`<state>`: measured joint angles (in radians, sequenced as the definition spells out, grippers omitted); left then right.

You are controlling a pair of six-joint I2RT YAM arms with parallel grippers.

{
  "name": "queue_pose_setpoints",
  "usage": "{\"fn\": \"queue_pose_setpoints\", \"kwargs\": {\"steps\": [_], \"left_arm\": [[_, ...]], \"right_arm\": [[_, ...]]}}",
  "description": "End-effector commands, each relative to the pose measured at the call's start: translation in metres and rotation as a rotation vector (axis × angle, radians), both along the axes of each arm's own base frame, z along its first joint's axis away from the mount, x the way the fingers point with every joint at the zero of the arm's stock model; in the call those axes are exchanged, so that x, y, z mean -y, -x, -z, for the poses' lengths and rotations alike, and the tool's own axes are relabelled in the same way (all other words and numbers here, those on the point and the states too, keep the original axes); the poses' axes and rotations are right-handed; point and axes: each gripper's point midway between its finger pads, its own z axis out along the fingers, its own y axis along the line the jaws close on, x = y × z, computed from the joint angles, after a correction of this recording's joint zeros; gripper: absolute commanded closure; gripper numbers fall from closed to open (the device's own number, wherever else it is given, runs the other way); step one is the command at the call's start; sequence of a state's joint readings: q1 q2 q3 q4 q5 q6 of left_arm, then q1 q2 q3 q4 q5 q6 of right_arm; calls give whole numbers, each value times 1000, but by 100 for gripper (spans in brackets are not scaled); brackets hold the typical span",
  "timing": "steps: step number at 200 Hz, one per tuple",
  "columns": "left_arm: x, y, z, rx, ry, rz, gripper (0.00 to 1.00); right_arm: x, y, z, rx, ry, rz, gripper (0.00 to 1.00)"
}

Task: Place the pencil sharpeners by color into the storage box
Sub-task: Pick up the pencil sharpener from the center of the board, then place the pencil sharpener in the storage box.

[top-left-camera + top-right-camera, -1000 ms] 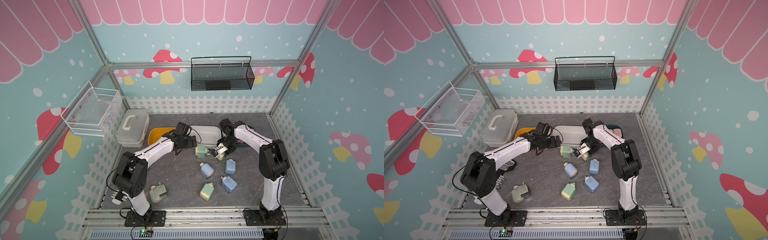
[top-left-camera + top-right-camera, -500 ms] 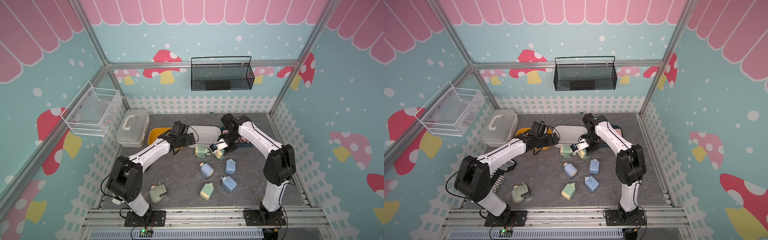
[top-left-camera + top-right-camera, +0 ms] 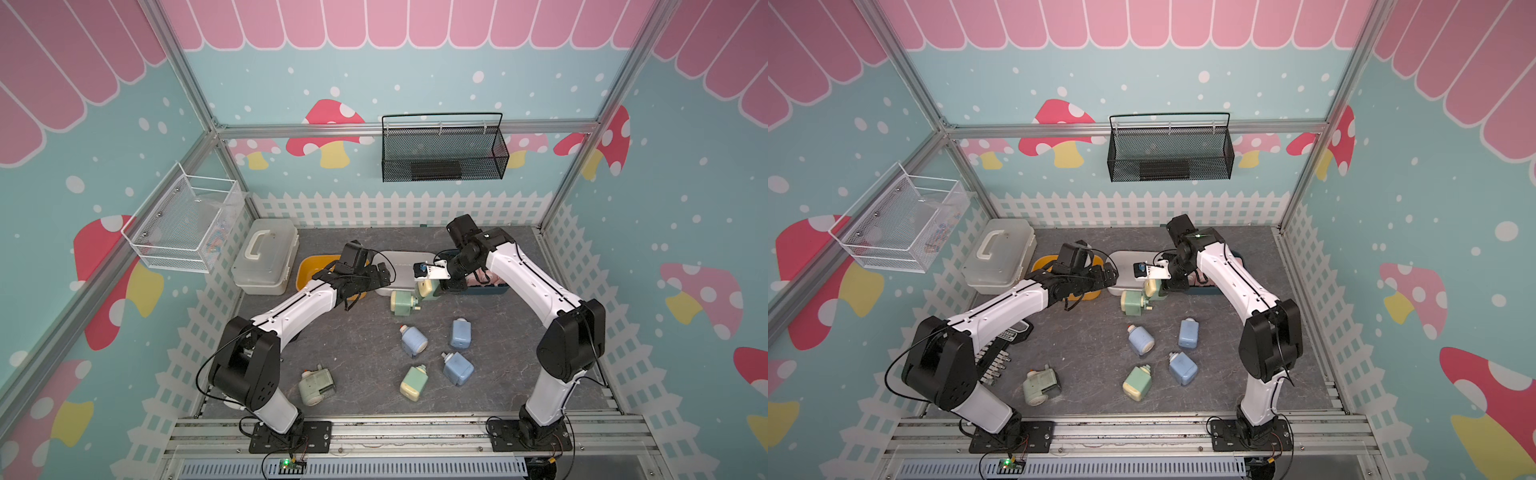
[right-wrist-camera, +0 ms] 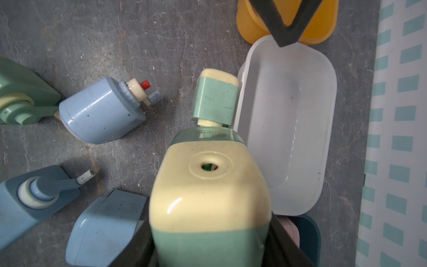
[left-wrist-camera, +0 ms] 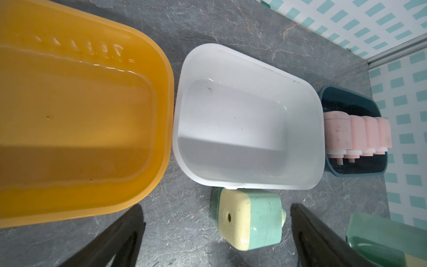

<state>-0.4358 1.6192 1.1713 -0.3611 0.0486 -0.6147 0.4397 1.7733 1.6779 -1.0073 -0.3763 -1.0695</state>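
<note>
My right gripper (image 4: pixel 211 249) is shut on a green pencil sharpener (image 4: pixel 210 203) with a cream end, held above the table at the white storage box's (image 3: pixel 397 259) front edge. A second green sharpener (image 3: pixel 403 302) lies just below it. My left gripper (image 5: pixel 216 208) hangs open over that sharpener (image 5: pixel 251 219), its fingers apart from it, in front of the yellow box (image 5: pixel 80 115). Several pink sharpeners (image 5: pixel 358 131) stand in the dark teal box (image 5: pixel 346 99). In both top views, three blue sharpeners (image 3: pixel 414 340) (image 3: pixel 1187 333) and two green ones (image 3: pixel 413 382) (image 3: pixel 1040 384) lie further forward.
A lidded clear case (image 3: pixel 266 257) stands at the back left beside the yellow box (image 3: pixel 309 268). A wire basket (image 3: pixel 187 224) hangs on the left wall and a black mesh basket (image 3: pixel 442 153) on the back wall. A white fence (image 3: pixel 395 208) rims the table.
My right gripper has risen and drifted towards the white box with the green sharpener in it. The left gripper has shifted slightly back, staying open.
</note>
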Motion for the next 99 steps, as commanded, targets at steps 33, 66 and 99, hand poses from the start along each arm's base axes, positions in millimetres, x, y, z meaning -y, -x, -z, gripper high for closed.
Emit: {"fn": "queue_pose_setpoints", "kwargs": {"steps": [33, 66, 99], "left_arm": [[-3, -1, 0, 10, 5, 2, 1], [-5, -2, -1, 15, -1, 15, 1], [-6, -4, -3, 21, -6, 17, 1]], "right_arm": [[-18, -4, -50, 65, -269, 194, 100], [-11, -9, -43, 57, -299, 335, 100], [3, -26, -37, 50, -338, 577, 100]]}}
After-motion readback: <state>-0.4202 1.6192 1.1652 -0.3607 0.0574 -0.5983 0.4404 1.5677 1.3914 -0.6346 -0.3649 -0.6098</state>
